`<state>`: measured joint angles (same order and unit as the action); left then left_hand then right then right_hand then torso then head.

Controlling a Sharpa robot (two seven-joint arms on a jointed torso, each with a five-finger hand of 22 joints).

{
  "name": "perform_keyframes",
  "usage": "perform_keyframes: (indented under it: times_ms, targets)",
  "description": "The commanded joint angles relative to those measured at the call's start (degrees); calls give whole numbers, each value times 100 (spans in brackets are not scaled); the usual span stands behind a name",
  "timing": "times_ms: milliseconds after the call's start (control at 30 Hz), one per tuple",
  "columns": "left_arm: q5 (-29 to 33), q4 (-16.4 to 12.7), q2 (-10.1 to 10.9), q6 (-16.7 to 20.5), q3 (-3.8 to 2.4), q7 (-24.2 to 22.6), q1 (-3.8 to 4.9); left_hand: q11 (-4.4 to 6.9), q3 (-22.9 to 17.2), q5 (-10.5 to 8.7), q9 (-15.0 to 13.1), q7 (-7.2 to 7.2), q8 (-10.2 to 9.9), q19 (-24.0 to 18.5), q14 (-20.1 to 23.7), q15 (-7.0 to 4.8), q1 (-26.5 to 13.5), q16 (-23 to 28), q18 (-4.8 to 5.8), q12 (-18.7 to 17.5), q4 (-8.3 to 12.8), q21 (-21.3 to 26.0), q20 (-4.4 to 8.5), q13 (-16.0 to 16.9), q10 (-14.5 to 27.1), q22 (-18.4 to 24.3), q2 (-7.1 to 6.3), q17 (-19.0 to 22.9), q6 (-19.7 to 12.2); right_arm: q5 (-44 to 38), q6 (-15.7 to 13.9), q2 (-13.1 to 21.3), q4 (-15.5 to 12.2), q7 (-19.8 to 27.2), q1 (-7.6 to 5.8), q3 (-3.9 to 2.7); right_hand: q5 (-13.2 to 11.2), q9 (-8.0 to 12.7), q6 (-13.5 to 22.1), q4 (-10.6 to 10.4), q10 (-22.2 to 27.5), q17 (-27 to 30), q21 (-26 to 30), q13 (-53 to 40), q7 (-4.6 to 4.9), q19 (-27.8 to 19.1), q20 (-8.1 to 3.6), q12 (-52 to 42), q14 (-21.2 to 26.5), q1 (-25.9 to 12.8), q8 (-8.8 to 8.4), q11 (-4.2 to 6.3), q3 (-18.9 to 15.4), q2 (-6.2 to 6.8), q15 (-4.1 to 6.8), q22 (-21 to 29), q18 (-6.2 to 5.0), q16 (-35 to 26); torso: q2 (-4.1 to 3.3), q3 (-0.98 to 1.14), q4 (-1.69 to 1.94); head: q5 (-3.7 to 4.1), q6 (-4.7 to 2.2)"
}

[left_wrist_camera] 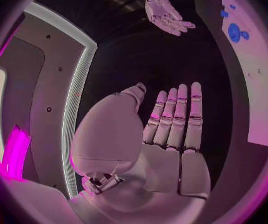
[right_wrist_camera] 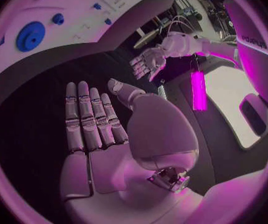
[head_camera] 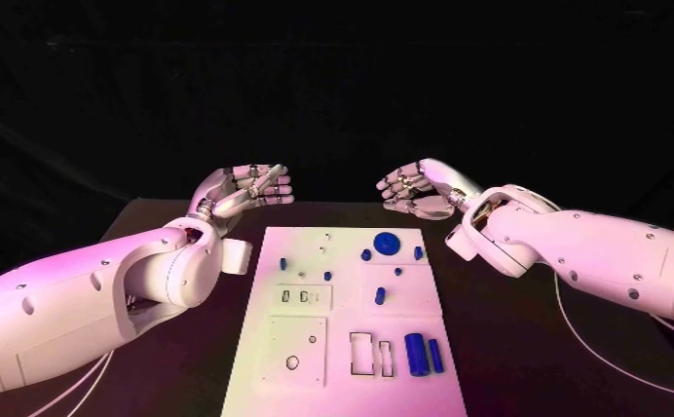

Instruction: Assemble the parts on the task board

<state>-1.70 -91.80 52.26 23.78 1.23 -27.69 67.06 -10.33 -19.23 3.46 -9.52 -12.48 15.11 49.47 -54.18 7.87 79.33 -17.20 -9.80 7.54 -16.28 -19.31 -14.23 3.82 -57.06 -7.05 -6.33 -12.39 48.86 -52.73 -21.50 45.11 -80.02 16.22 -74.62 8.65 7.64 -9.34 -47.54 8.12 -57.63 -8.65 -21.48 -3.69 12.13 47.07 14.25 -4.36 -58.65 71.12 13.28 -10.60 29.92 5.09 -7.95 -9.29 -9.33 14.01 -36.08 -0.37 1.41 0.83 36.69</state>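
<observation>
Left hand (head_camera: 250,188) and right hand (head_camera: 419,189) are raised above the far end of the table (head_camera: 520,339), facing each other, fingers extended and holding nothing. The task board (head_camera: 344,378) lies between the 2 arms, its blue parts (head_camera: 416,354) untouched on it.

counter (head_camera: 520,339): black, flat, runs under everything | backdrop (head_camera: 337,56): black cloth behind the counter, hangs in soft folds | cables (head_camera: 597,331): thin and white, lie on the counter at the right side
</observation>
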Motion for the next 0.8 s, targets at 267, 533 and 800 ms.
perform_keyframes:
  times_ms: [267,533,800]
  targets:
    - [41,-469,224,-266,-27,16,43,-36,-30,-21,6,-123,-20,12,14,40,-19,46,-69,-72,-4,39,-23,-9,2,34,-91,-17,4,-2993,715,-50,-167,-1679,-63,-8,64,-112,-773,29,-926,-1255,-1408,-146,-160,1201,-592,55,-1625,-116,115,399,-318,439,581,-803,-106,1446,-291,-69,118,113,-43]
    - [41,-537,207,-276,-34,54,180,-45,-23,-22,9,-134,-30,7,24,46,-29,58,-69,-92,-10,49,-27,-9,12,43,-102,-22,-5,-3698,772,-192,-164,-2009,-53,-7,49,-198,-791,-99,-930,-2216,-2364,-294,-220,1531,-741,73,-2118,-197,22,468,-236,536,702,-1505,-94,2890,-431,-113,139,133,-65]
    - [41,-593,198,-286,-36,80,238,-47,-22,-22,10,-137,-33,6,26,48,-32,62,-69,-98,-12,52,-28,-10,15,46,-103,-24,-8,-3945,684,-328,-113,-2074,-15,-5,74,-315,-769,-218,-722,-3656,-4247,-442,-204,2280,-729,66,-2355,-175,-35,446,-195,599,682,-3926,202,4565,-502,-137,178,154,-67]
